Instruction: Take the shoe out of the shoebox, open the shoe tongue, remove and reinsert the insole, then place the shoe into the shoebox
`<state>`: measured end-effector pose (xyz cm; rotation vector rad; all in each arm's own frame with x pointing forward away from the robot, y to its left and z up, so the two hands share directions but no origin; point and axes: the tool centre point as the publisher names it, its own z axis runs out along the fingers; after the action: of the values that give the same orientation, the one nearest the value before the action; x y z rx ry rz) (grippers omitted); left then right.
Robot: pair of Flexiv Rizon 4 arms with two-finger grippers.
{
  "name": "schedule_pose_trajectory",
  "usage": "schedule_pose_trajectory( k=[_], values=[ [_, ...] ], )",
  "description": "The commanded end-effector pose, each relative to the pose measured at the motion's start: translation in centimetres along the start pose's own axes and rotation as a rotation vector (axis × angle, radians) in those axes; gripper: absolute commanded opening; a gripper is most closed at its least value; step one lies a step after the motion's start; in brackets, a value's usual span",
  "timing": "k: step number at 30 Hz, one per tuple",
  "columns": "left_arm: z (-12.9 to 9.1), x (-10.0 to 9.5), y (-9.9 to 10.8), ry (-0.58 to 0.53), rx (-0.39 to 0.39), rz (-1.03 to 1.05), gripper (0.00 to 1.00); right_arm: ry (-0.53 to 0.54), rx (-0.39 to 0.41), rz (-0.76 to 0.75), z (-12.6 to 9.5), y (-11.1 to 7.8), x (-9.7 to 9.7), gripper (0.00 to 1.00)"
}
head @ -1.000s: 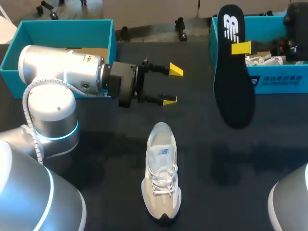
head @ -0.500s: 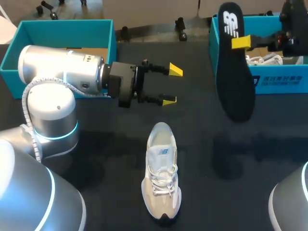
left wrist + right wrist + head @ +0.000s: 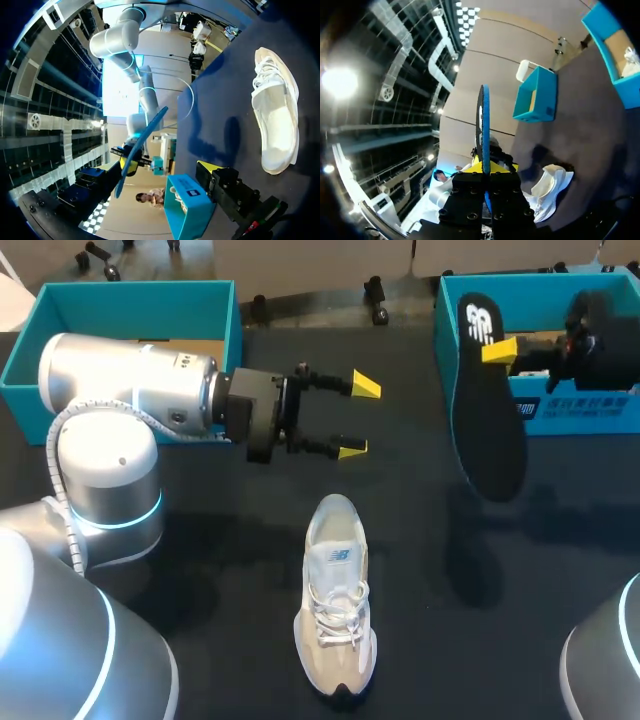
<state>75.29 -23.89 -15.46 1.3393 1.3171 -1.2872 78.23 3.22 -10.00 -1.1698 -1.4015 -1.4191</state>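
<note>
Yellow-tipped right claw (image 3: 500,348) is clamped on the black insole (image 3: 490,430), which hangs clear of the tabletop (image 3: 420,540) beside the shoebox (image 3: 585,412) at the far right corner. The left claw (image 3: 355,418) stands open and empty. The shoe (image 3: 335,600) lies at mid near edge.
</note>
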Motion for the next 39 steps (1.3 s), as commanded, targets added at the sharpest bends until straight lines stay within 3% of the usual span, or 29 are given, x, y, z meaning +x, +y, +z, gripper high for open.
schedule_pose_trajectory(
  k=[1,9,15,24,29,39],
  values=[
    [0.1,0.1,0.0,-0.001,-0.003,0.002,1.00,-0.014,0.028,0.015,0.2,1.1,0.2,0.00],
    [1.0,0.0,-0.6,-0.047,-0.014,0.019,1.00,-0.014,0.028,0.015,0.2,1.1,0.2,0.00],
    [1.3,-1.0,-0.1,-0.103,-0.023,0.039,1.00,0.002,0.032,0.117,1.2,3.1,-1.3,0.00],
    [1.4,-2.3,0.5,-0.137,-0.047,0.108,1.00,-0.051,0.060,0.221,2.1,4.5,-2.4,0.00],
    [1.8,-2.8,1.5,-0.125,-0.110,0.155,1.00,-0.080,0.046,0.262,2.5,4.8,-2.7,0.00],
    [2.3,-2.8,1.5,-0.121,-0.104,0.155,1.00,-0.080,0.046,0.262,2.5,4.8,-2.7,0.00]
  ],
)
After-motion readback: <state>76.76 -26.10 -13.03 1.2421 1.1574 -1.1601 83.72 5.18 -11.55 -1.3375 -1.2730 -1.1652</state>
